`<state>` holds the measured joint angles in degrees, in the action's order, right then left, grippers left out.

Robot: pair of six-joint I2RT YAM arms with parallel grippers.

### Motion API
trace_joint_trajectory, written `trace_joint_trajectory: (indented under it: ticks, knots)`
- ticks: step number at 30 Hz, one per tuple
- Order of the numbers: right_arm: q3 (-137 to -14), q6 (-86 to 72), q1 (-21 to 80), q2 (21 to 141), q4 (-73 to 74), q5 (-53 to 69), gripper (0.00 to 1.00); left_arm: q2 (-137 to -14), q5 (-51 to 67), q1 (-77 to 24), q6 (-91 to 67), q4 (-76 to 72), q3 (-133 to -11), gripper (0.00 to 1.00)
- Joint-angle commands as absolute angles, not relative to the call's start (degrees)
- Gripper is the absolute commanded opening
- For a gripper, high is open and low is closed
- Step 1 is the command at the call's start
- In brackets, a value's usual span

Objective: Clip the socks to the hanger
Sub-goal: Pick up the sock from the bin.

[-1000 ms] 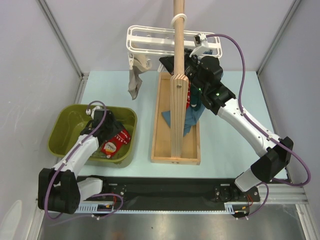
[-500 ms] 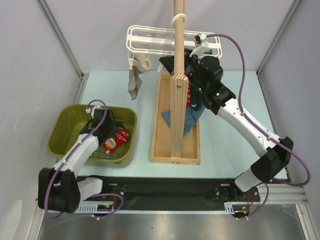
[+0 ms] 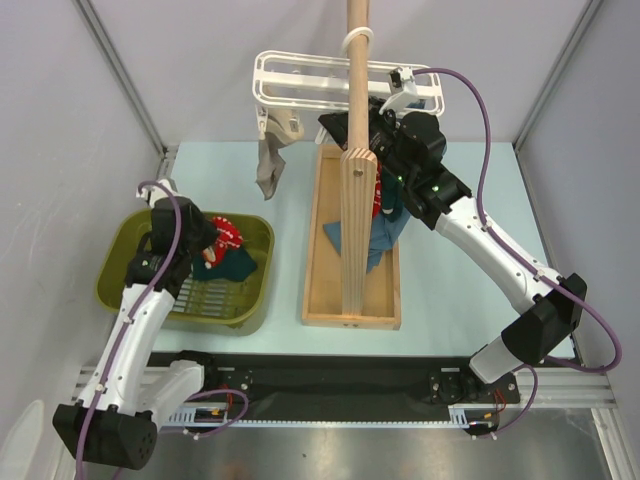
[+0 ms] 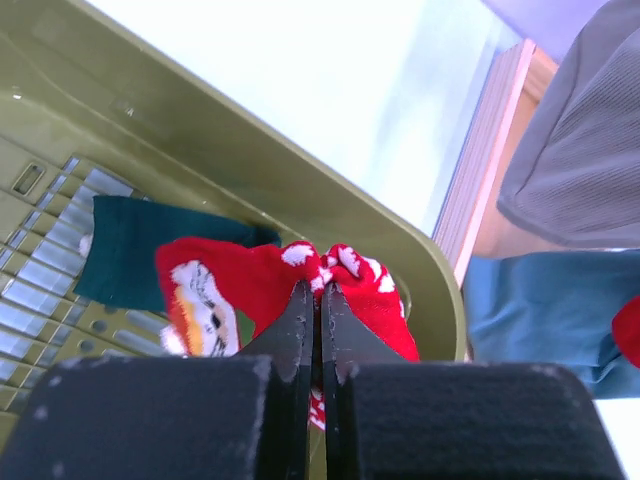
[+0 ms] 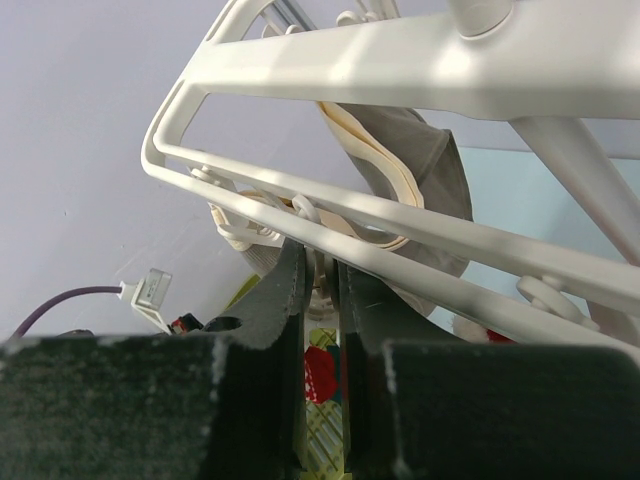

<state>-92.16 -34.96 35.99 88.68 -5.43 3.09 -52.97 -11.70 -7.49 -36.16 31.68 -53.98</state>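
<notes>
On the left, my left pincer (image 4: 318, 292) is closed tight on a red sock (image 4: 235, 290) with a white pattern and holds it over the green basket (image 3: 118, 262). Under it a dark teal sock (image 4: 130, 250) lies flat on the slatted floor of the basket. The basket stands on the pale bench (image 3: 450, 180), near its left edge. Going to the middle, the white hanger (image 3: 300, 80) hangs by its hook on the wooden pole stand (image 3: 355, 150), and a grey-beige sock (image 3: 270, 165) hangs down from its left side. A blue garment (image 3: 385, 240) lies partly in the wooden tray (image 3: 320, 262) at the foot of the stand. On the right, my right pincer (image 5: 320, 285) is up under the bars of the hanger. Its jaws are very narrow, closed on a small white clip peg (image 5: 322, 282)
</notes>
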Motion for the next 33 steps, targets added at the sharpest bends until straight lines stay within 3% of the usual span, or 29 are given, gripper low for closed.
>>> trace_joint_trajectory:
  ticks: [1, 11, 15, 16, 17, 19, 21, 22, 23, 27, 33]
  knots:
    - [-93.16, -34.63, 35.86, 87.63, -3.16, 3.43, 0.0, -52.64, -10.38, -7.12, -34.54, 32.96, -56.25, 0.0]
    - [-92.99, -34.54, 35.86, 87.28, -2.9, 3.16, 0.0, -58.18, -6.08, -7.03, -34.46, 29.01, -54.14, 0.0]
    - [-92.9, -34.45, 35.86, 87.27, -2.99, 3.08, 0.0, -65.79, -4.22, -7.21, -32.08, 29.26, -55.98, 0.0]
    - [-92.9, -34.63, 35.86, 87.28, -3.08, 3.08, 0.0, -67.31, -4.31, -7.47, -32.17, 30.05, -56.51, 0.02]
    - [-92.73, -34.63, 35.95, 87.36, -3.25, 3.16, 0.0, -69.06, -3.96, -7.56, -32.34, 30.06, -56.51, 0.11]
    - [-92.64, -34.98, 36.03, 87.71, -3.69, 3.34, 0.0, -71.71, -1.76, -7.56, -33.57, 29.28, -56.25, 0.33]
    - [-92.72, -35.42, 36.04, 88.06, -3.87, 3.43, 0.0, -71.46, -2.8, -7.56, -34.27, 28.57, -55.02, 0.46]
    - [-92.81, -35.42, 36.04, 88.33, -3.87, 3.51, 0.0, -70.24, -4.12, -7.56, -34.8, 28.65, -54.67, 0.61]
    - [-93.16, -35.33, 36.12, 88.5, -3.87, 3.69, 0.0, -69.44, -5.78, -7.47, -35.33, 29.35, -54.32, 0.69]
    - [-93.16, -34.54, 36.04, 88.59, -3.25, 3.43, 0.0, -63.56, -11.51, -6.6, -36.82, 30.5, -52.74, 0.74]
    - [-92.99, -34.37, 36.03, 88.42, -3.25, 3.6, 0.0, -55.29, -14.41, -4.75, -43.41, 33.12, -47.46, 0.65]
